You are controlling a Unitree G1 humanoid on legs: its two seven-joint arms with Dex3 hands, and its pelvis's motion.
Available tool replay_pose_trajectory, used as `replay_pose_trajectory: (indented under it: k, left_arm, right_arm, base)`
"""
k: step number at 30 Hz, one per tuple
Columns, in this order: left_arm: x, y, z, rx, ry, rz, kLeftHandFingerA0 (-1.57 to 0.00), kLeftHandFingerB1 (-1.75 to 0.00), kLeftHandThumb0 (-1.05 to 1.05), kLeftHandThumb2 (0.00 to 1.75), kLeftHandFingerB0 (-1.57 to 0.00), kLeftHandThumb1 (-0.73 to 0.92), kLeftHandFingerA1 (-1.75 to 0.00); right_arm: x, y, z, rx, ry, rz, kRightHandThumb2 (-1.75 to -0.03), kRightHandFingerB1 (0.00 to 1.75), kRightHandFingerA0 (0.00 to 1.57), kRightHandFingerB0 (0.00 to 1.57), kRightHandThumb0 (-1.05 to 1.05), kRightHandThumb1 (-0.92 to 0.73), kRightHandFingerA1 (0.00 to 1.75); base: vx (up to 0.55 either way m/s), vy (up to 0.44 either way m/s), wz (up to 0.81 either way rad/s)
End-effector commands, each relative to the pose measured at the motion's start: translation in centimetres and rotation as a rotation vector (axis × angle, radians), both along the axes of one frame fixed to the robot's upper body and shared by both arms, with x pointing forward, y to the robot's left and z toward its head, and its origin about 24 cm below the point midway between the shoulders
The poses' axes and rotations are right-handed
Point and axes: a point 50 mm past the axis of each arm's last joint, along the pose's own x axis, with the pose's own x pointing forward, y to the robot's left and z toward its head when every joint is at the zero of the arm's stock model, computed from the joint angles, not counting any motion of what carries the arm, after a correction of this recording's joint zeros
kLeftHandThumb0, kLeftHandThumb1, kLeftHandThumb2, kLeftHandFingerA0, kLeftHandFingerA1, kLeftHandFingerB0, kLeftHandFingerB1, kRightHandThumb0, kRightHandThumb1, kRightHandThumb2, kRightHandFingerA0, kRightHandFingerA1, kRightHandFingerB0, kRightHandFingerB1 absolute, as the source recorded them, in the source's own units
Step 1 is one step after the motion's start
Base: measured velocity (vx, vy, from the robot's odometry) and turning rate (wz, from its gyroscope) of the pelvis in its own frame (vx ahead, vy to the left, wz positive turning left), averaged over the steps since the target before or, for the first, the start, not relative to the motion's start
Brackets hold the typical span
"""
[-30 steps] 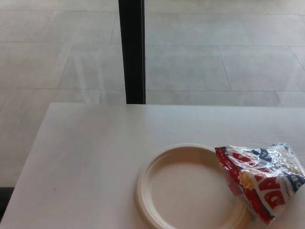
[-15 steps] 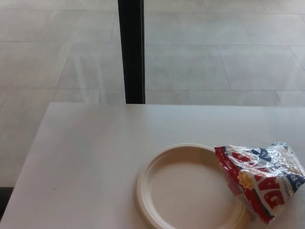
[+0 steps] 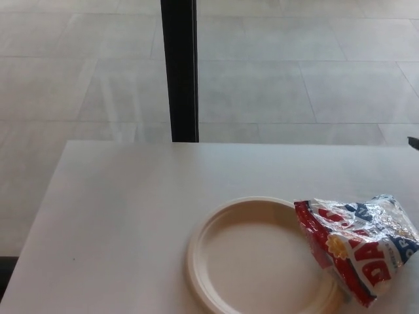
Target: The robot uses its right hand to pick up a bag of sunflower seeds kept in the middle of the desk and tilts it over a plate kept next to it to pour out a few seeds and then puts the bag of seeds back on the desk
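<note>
White and bare on its left half, the desk (image 3: 118, 216) fills the near part of the scene, with a pale tiled floor (image 3: 78, 78) beyond its far edge. A black upright post (image 3: 179, 69) rises behind the far edge, a little left of the middle. Right of the middle, near the front edge, lies a cream plate (image 3: 200, 261), round with a raised rim and nothing on it. Lying on the plate's right rim and spreading onto the desk beyond it is the bag of sunflower seeds (image 3: 360, 245), a crinkled silvery packet with red, blue and white print, lying flat with one corner pointing toward the near edge. At the far right edge a small dark sliver (image 3: 414, 142) pokes in above the desk; what it is cannot be told. No fingers of either robot hand can be made out, so whether they are apart or together cannot be told.
</note>
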Motion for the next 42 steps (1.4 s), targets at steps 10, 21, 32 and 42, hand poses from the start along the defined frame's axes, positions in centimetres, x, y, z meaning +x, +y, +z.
replay_pose_trajectory:
  k: [10, 21, 32, 42]
  left_arm:
    - [-0.7, 1.0, 0.3, 0.039, 0.036, -0.003, -0.31, -0.59, -0.37, 1.0, -0.2, 0.47, -0.66]
    - [0.4, 0.9, 0.5, 0.065, 0.036, -0.025, -0.36, -0.56, -0.32, 0.76, -0.22, 0.63, -0.72]
    - [0.4, 0.9, 0.8, 0.061, -0.004, -0.037, -0.33, -0.61, -0.44, 0.86, -0.25, 0.59, -0.72]
    - [0.7, 0.8, 0.8, 0.08, 0.015, -0.055, -0.39, -0.64, -0.48, 0.93, -0.31, 0.59, -0.75]
  right_arm:
    - [-0.2, -1.6, 1.4, -0.212, 0.005, 0.03, -0.71, 0.39, 0.0, 0.07, -0.21, -0.38, 0.1]
    - [0.3, 0.3, 1.3, -0.247, -0.034, 0.106, -0.57, 0.28, 0.0, 0.05, -0.26, -0.43, 0.07]
    - [0.2, 1.5, 0.0, -0.292, 0.048, 0.161, -0.66, 0.21, 0.0, 0.03, -0.35, -0.36, 0.0]
    - [0.1, 1.9, 0.0, -0.315, 0.068, 0.201, -0.66, 0.15, 0.0, 0.03, -0.39, -0.38, 0.0]
  base:
    - [0.0, 0.0, 0.0]
    - [0.0, 0.0, 0.0]
    - [0.0, 0.0, 0.0]
    - [0.0, 0.0, 0.0]
